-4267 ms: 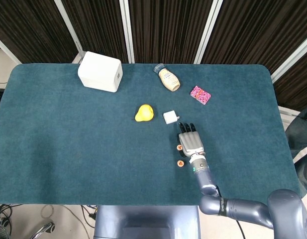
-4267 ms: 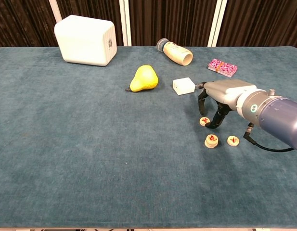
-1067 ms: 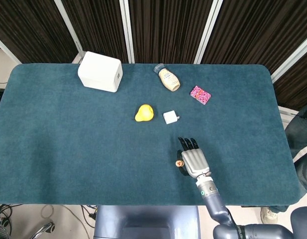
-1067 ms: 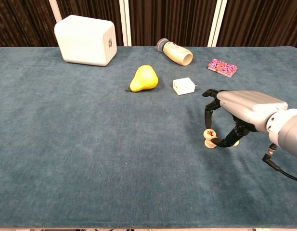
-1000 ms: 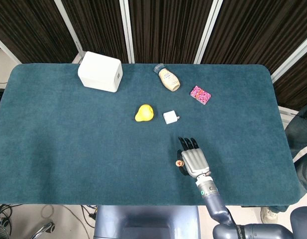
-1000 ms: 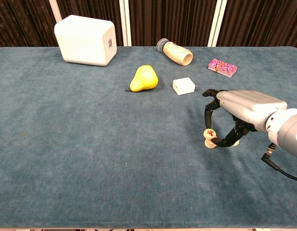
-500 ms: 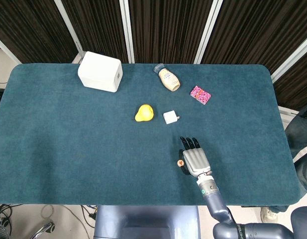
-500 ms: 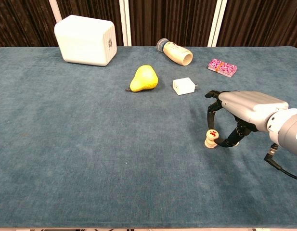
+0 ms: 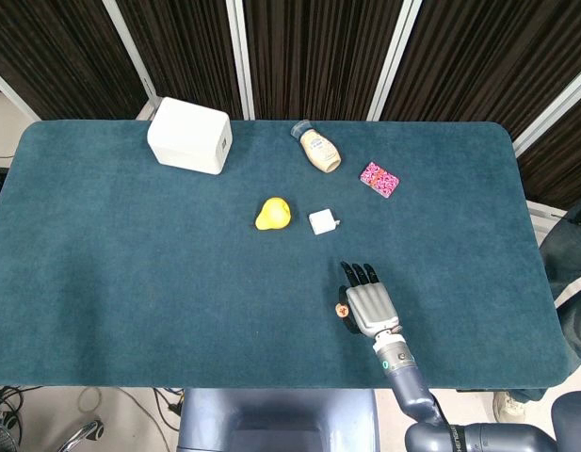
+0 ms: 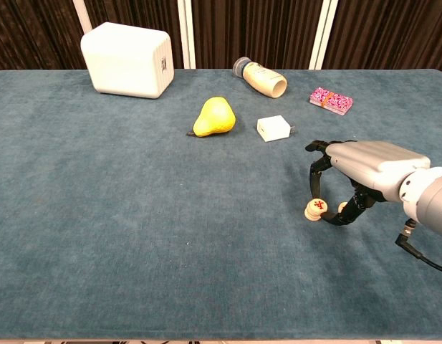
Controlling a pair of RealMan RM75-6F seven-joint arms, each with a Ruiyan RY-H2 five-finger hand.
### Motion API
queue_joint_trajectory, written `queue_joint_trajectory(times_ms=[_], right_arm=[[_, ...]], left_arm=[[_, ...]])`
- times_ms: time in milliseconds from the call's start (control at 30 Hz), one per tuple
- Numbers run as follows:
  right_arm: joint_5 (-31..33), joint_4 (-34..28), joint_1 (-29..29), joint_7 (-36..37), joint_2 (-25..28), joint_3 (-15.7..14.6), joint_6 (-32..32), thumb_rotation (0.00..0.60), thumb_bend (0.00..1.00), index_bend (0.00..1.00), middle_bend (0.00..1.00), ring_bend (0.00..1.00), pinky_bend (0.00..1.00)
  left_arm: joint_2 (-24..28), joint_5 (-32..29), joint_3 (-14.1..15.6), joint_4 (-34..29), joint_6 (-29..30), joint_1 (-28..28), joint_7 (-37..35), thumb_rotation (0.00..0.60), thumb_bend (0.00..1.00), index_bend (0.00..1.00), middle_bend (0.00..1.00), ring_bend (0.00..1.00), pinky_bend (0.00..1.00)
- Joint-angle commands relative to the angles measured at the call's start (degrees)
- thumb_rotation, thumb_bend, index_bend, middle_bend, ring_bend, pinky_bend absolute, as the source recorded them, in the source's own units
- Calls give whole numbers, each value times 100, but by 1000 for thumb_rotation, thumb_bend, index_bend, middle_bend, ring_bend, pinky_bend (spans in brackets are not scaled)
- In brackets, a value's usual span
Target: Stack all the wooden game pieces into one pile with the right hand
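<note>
My right hand (image 10: 365,170) arches over the wooden game pieces near the table's front right. A fingertip and the thumb pinch a round piece with a red mark (image 10: 315,208), which sits low on another piece, mostly hidden beneath it. A third piece (image 10: 342,207) peeks out behind the thumb. The head view shows the marked piece (image 9: 342,309) at the left edge of the right hand (image 9: 370,304), which covers the other pieces. My left hand appears in neither view.
A yellow pear (image 10: 214,117) and a small white cube (image 10: 274,128) lie beyond the hand. Further back are a white box (image 10: 127,59), a bottle on its side (image 10: 261,77) and a pink patterned packet (image 10: 331,100). The blue table's front edge (image 9: 271,387) is close.
The hand carried the marked piece from further back to above a second piece, then lowered it onto that piece over the last half second.
</note>
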Motion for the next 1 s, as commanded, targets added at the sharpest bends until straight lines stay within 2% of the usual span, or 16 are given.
queue_joint_trajectory(times_ms=[33, 1000], right_arm=[[-5, -1, -2, -4, 2, 4, 6, 600, 399, 516, 0, 0, 0], [67, 6, 9, -111, -25, 21, -14, 600, 399, 464, 0, 0, 0]], left_arm=[[0, 6, 3, 0, -3, -2, 2, 600, 94, 0, 0, 0, 76], [1, -2, 11, -12, -14, -5, 31, 600, 94, 0, 0, 0, 75]])
